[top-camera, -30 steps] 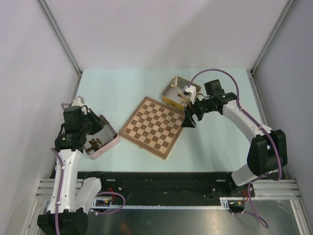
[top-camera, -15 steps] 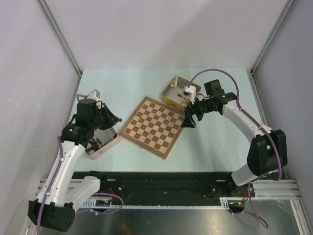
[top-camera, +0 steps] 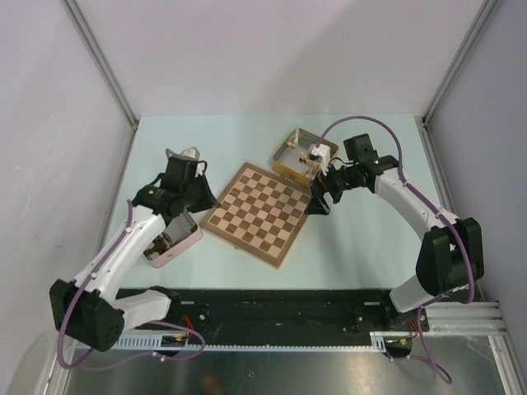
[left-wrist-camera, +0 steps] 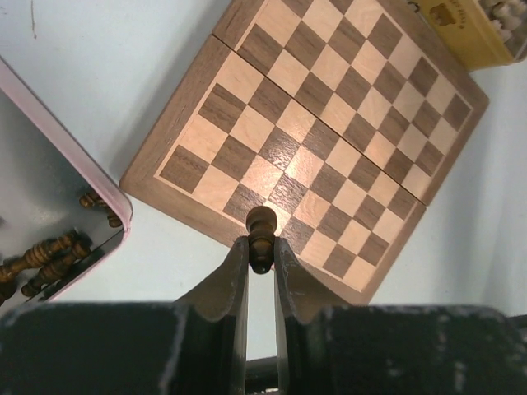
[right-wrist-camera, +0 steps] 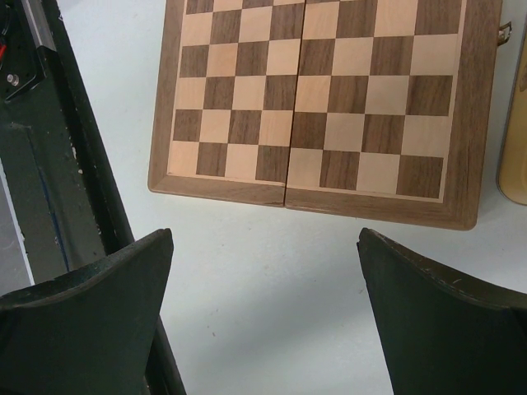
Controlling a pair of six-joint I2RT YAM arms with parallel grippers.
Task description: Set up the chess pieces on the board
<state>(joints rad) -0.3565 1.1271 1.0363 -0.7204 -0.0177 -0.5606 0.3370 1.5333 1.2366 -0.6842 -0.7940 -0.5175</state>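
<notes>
Left end effector (left-wrist-camera: 261, 248): clamped on a dark piece (left-wrist-camera: 261, 226) — over the board (left-wrist-camera: 329, 123) edge
Right end effector (right-wrist-camera: 265, 247): jaws wide, empty — beside board

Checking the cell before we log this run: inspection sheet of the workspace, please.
Surface: pale table, flat, no spills seen.
Job's things: board set at an angle mid-table, every square bare. One dark piece is held upright over the board's left edge. More dark pieces lie in the pink tin, and pale pieces in the yellow tin.
Clutter: nothing seen beyond the two tins.
Grippers: left claw shut on the dark piece. Right claw wide open and empty, near the board's right corner.
Cables: purple cables run along both arms, clear of the board.
Surroundings: plain walls, metal frame posts, black rail at the near edge.
</notes>
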